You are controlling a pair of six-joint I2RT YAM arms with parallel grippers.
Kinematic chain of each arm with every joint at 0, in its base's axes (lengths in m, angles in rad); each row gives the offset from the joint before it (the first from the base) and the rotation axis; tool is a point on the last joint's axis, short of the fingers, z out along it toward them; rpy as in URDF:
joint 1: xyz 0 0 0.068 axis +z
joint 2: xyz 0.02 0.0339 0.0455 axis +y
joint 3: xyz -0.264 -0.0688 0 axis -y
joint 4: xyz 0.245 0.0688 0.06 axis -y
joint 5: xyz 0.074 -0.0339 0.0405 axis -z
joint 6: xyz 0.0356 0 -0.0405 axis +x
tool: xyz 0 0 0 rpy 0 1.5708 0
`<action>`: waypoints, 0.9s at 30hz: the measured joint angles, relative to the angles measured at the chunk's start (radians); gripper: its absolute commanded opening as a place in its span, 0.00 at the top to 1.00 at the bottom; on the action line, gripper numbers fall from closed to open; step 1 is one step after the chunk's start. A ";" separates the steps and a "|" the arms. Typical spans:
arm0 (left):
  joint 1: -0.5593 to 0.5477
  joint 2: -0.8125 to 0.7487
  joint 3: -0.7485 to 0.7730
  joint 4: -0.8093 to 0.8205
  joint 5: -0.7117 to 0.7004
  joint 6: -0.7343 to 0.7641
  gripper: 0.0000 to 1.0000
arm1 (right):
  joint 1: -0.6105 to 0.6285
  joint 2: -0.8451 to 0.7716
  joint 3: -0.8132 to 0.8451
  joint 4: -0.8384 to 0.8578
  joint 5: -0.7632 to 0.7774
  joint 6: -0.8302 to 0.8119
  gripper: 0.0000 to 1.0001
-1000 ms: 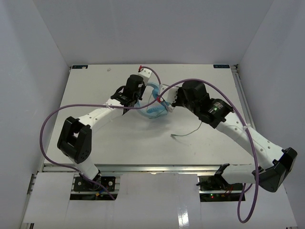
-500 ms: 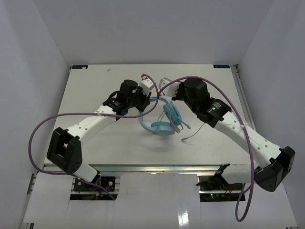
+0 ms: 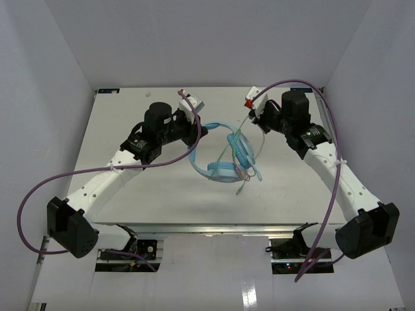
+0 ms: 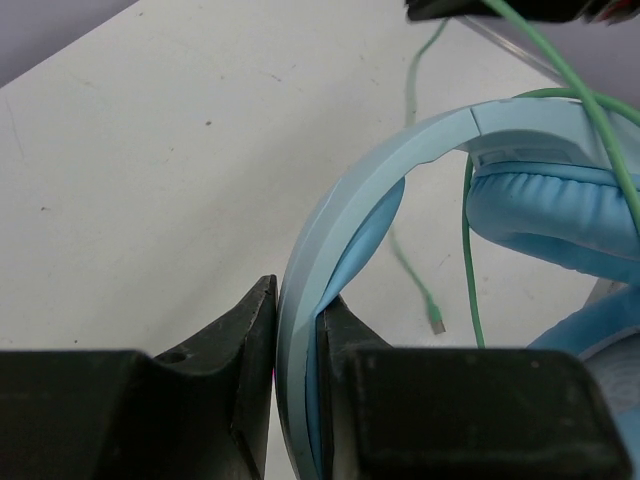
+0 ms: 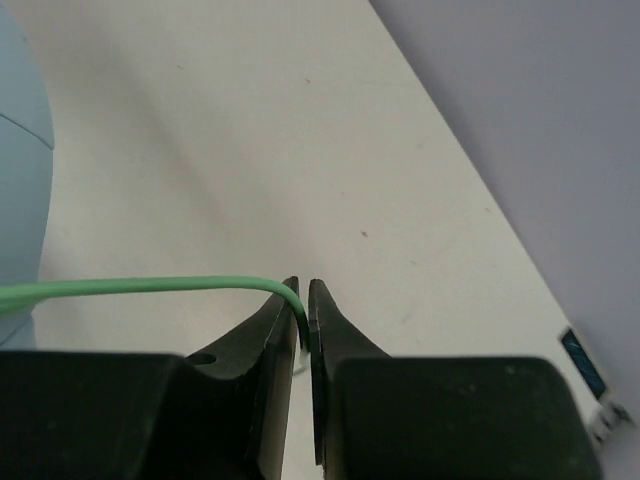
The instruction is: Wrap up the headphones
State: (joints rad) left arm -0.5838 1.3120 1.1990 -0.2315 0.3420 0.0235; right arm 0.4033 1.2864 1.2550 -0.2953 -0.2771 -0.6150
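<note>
The light blue headphones [image 3: 224, 170] hang tilted over the middle of the table. My left gripper [image 3: 201, 131] is shut on their wide headband [image 4: 340, 205], which runs up between the black fingers [image 4: 240, 345]; a ribbed ear cup [image 4: 560, 215] sits to the right. The thin green cable [image 3: 235, 139] runs up from the ear cups to my right gripper [image 3: 250, 119], which is shut on it. In the right wrist view the cable [image 5: 150, 287] comes in from the left and bends down into the right gripper [image 5: 303, 296]. The loose cable end with its plug [image 4: 437, 322] dangles near the table.
Thick purple robot cables [image 3: 97, 167] loop over both arms. The white table [image 3: 130, 194] is walled by white panels left, right and back, with a metal rail [image 3: 327, 129] along its right edge.
The right gripper has turned and shifted slightly back, still shut on the green cable. The left arm has risen with the headband, and the headphones have turned.
</note>
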 measured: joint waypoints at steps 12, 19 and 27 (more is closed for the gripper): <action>-0.005 -0.013 0.157 -0.002 0.137 -0.177 1.00 | -0.050 0.195 -0.115 0.333 -0.616 0.485 0.74; -0.005 -0.003 0.287 0.065 0.120 -0.283 1.00 | -0.048 0.308 -0.245 1.035 -0.853 1.150 0.66; -0.007 0.059 0.394 0.106 0.048 -0.334 1.00 | -0.015 0.393 -0.274 1.500 -0.893 1.602 0.62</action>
State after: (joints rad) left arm -0.5907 1.3705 1.5929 -0.1253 0.3898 -0.3104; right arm 0.3879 1.6794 0.9807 1.2047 -1.1706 0.9871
